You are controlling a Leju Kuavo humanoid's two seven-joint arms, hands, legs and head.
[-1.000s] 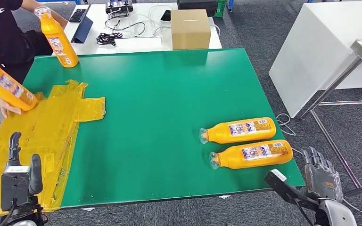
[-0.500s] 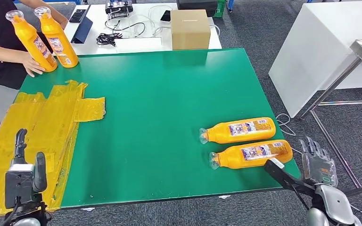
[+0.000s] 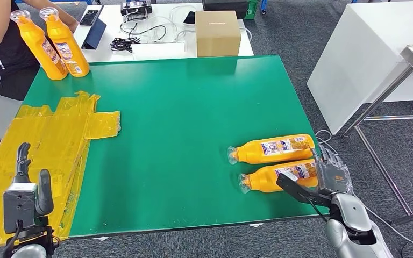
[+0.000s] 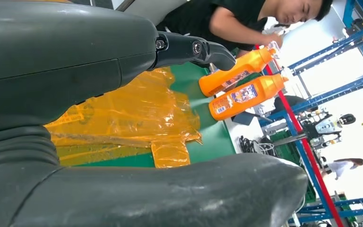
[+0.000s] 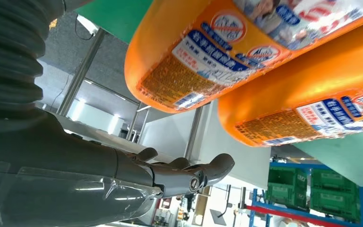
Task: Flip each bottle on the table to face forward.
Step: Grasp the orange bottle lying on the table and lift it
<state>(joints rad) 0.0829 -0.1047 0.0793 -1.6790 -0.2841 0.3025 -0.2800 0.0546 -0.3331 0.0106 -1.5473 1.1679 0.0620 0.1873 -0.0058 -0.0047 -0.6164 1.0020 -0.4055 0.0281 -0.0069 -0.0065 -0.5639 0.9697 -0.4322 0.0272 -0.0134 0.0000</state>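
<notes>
Right hand, fingers spread and holding nothing, is at the base end of the near lying bottle — the approach to a grasp, judged the step in hand. Next it must close around this bottle and turn it. Beside it lies the second lying bottle. Left hand hangs open and empty by the yellow sheet. Farthest — two upright bottles on the green table.
</notes>
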